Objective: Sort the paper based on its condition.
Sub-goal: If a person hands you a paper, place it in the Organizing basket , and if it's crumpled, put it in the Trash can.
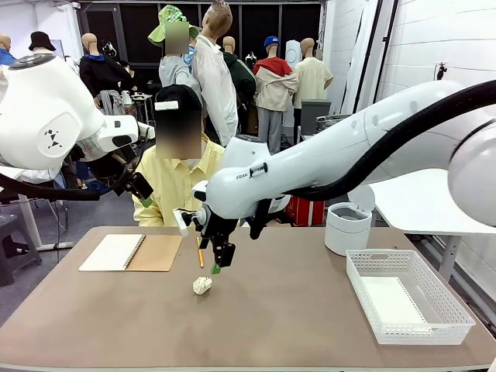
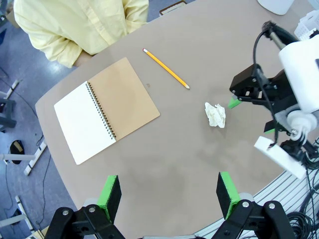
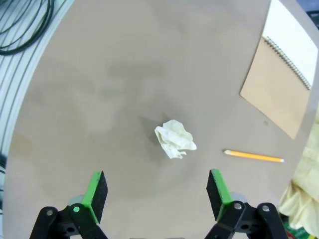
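I am working over a brown, rounded-edge desk (image 1: 310, 310), matte and bare across most of its top. Beyond its far edge a person in a yellow shirt (image 1: 182, 182) sits facing me, and behind that the room is a white-walled hall with a white side table to the right.

I take the crumpled paper (image 1: 202, 285) as my landmark. It lies on the desk near the middle, a small white wad, roughly round, so I cannot give it a long axis or a heading. In the white basket (image 1: 453, 310), well to its right near the desk's right edge, a flat white sheet (image 1: 391, 301) lies on the bottom, its long side running along the basket's length, from the near edge toward the far one. A white lidded bin (image 1: 347, 229) stands beyond the basket.

Left of the wad and farther back lies the open spiral notebook (image 1: 132, 253), white page left, brown cover right. A yellow pencil (image 1: 199, 254) lies just behind the wad, pointing roughly toward the near edge.

My right pincer (image 1: 215, 269) hangs well above the wad, slightly behind it, its pads spread wide with nothing between them; in its wrist view the wad (image 3: 174, 139) sits between and ahead of the fingers. My left pincer (image 2: 169, 195) is high above the desk, also wide and empty.
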`<state>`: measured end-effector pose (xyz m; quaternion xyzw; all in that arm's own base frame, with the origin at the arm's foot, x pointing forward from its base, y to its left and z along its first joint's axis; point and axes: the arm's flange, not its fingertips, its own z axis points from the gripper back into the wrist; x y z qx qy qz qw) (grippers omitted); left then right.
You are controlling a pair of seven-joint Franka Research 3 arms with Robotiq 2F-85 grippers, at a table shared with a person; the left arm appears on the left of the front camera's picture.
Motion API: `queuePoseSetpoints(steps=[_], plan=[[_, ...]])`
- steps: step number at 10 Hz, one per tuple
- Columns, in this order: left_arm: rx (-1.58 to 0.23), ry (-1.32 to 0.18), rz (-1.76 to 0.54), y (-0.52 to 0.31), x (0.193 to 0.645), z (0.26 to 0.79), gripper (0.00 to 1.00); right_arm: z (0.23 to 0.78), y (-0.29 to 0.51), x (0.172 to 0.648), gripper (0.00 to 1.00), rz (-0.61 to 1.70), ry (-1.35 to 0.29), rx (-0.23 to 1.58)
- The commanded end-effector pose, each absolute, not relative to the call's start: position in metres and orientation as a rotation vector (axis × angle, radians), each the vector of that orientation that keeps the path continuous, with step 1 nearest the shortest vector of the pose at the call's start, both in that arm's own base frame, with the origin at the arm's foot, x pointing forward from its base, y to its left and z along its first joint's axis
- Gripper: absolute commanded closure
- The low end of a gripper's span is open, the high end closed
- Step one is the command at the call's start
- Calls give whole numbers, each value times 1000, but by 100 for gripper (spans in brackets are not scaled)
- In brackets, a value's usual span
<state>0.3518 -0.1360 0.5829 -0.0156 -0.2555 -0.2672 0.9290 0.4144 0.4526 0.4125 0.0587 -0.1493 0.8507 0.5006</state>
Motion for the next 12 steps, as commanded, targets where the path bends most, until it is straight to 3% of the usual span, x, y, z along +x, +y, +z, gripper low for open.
queuePoseSetpoints(steps=[1,12], plan=[[-36,-529,-547,-135,352,583,0,400,466,422,0,2090,-359,134],[-36,-529,-547,-135,352,583,0,342,494,453,0,2065,-182,79]])
